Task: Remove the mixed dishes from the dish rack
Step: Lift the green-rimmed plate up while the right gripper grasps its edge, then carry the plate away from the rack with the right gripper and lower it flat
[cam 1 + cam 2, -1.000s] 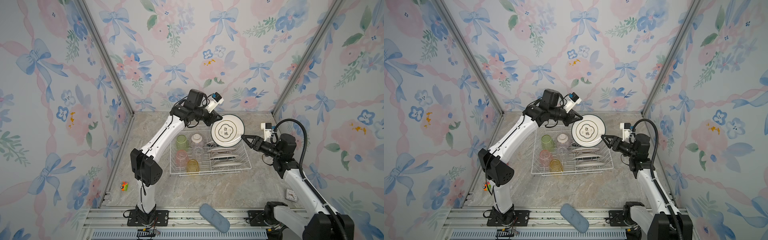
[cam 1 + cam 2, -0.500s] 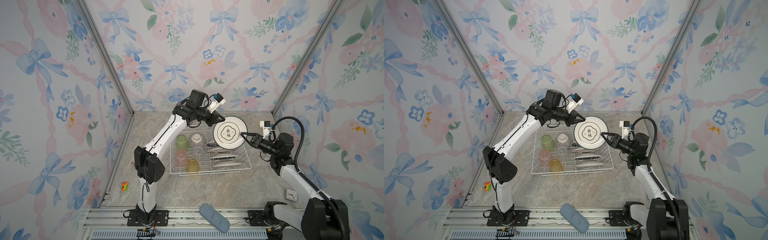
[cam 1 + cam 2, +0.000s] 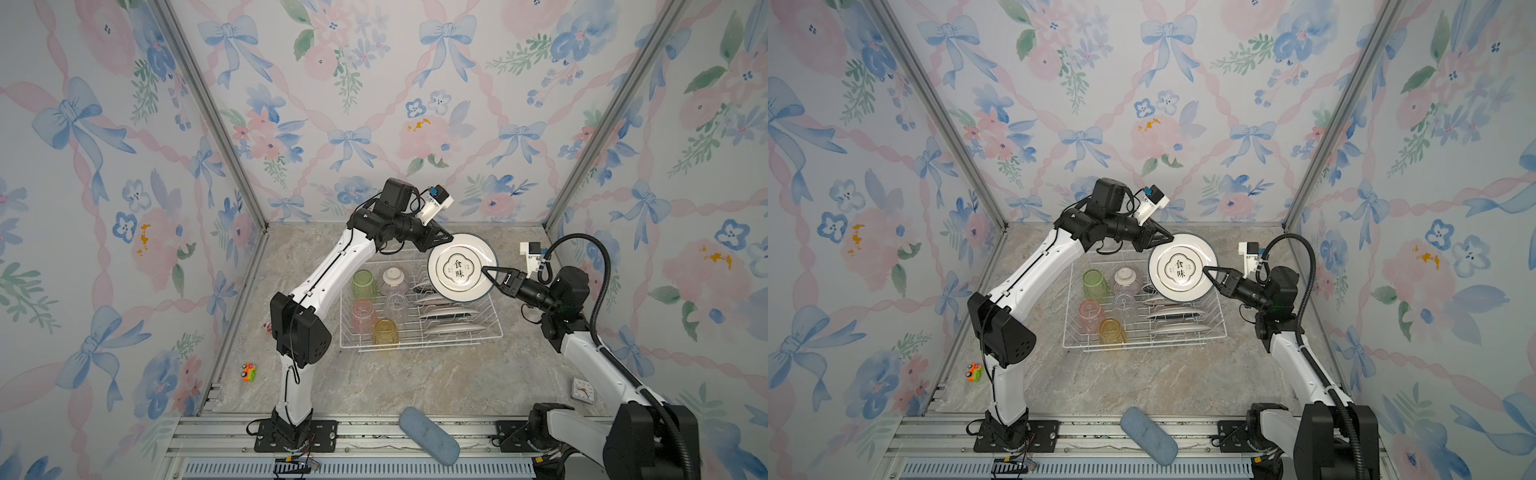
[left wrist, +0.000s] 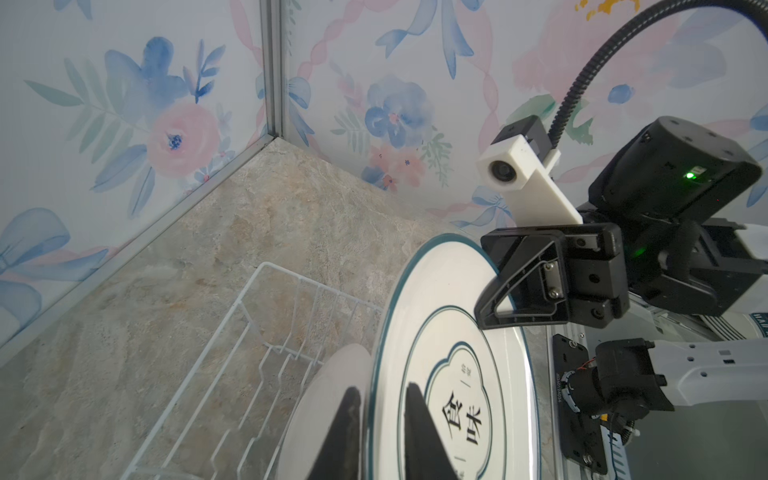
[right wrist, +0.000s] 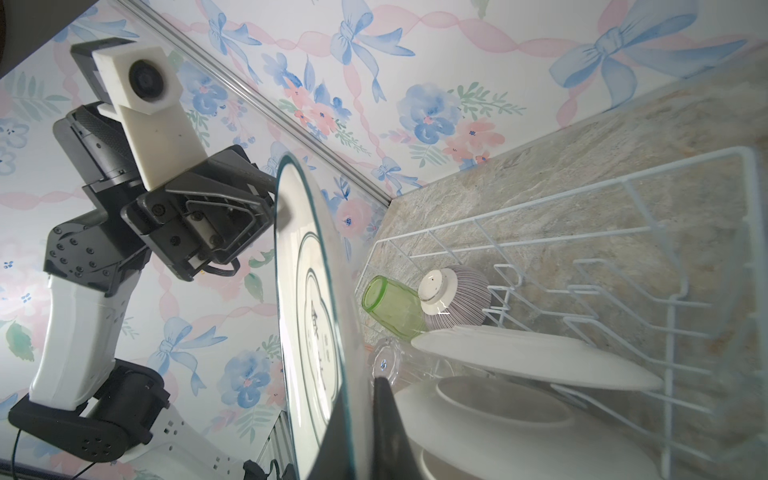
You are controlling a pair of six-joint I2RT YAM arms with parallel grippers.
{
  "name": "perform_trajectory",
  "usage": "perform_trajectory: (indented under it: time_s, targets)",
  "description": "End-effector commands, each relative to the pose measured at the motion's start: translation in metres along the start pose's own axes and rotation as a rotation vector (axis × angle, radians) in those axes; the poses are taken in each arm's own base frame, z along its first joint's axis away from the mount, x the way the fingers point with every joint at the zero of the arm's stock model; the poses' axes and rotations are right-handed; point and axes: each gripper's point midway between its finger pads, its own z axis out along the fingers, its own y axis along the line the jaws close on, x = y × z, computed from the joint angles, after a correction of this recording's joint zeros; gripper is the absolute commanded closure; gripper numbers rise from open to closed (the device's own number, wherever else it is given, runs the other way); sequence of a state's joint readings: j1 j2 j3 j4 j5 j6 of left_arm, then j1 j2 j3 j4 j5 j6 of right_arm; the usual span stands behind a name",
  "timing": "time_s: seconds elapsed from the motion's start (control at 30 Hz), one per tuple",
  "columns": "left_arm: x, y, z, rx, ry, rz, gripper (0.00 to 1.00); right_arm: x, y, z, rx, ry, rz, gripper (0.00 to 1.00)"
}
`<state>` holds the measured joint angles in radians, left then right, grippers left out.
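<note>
Black right gripper (image 3: 485, 270) is clamping the rim of one white plate (image 3: 459, 268), which is hanging upright above the dish rack (image 3: 492, 318). The left gripper (image 3: 451, 237) is straddling the opposite rim, and I cannot tell whether it is gripping. Four more plates (image 3: 442, 313) are standing in the rack's slots, beside four tumblers (image 3: 365, 284) and one striped bowl (image 3: 394, 278). Both arms are reaching inward towards each other. Marbled tabletop (image 3: 415, 382) and bow-patterned floral walls (image 3: 374, 104) are enclosing everything.
</note>
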<state>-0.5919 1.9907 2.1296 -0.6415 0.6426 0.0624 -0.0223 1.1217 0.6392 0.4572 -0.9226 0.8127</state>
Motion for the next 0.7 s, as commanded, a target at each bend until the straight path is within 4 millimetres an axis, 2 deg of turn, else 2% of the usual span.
perform_trajectory:
  time_s: [0.0,0.1,0.2,0.3,0.47,0.57,0.67]
  targets:
    - [0.003,0.000,-0.006,-0.097,0.017,0.064,0.74,-0.013,0.005,-0.008,0.045,-0.026,-0.045,1.00]
    - [0.010,0.012,-0.021,-0.206,0.037,0.075,0.68,-0.025,-0.007,-0.025,0.114,-0.059,-0.036,1.00]
    - [0.012,0.023,-0.045,-0.304,0.030,0.074,0.62,-0.041,-0.023,-0.049,0.190,-0.116,-0.010,1.00]
    - [0.022,0.031,-0.066,-0.422,0.031,0.078,0.62,-0.058,-0.045,-0.075,0.308,-0.187,0.031,1.00]
    - [0.063,0.026,-0.077,-0.538,0.048,0.041,0.63,-0.072,-0.095,-0.112,0.614,-0.268,0.044,1.00]
    - [0.084,0.023,-0.086,-0.563,-0.023,-0.005,0.60,-0.078,-0.122,-0.122,0.727,-0.292,0.057,1.00]
    - [0.098,0.019,-0.096,-0.558,-0.078,-0.044,0.57,-0.083,-0.150,-0.123,0.786,-0.293,0.085,1.00]
